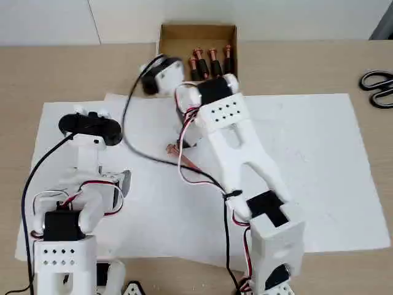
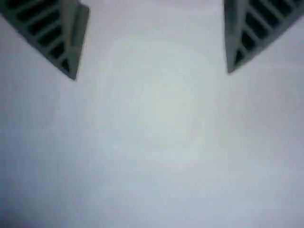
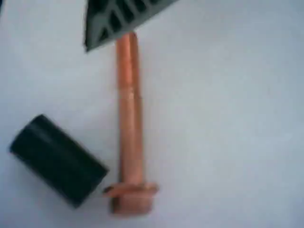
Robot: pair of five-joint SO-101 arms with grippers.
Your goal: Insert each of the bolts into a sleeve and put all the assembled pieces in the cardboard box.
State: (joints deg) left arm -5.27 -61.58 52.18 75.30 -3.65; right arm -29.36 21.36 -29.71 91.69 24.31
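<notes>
The bolt lies flat on the paper, head just beside the sleeve. The right tool cannot be judged wide or closed; the left tool gapes wide. Best grip the shank squarely, leaving its tip free.

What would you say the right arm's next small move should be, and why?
Probably grasp the bolt by its shaft and lift it with the right arm: the bolt lies flat on the paper directly under that arm, its head beside the black sleeve, not yet inserted.
</notes>
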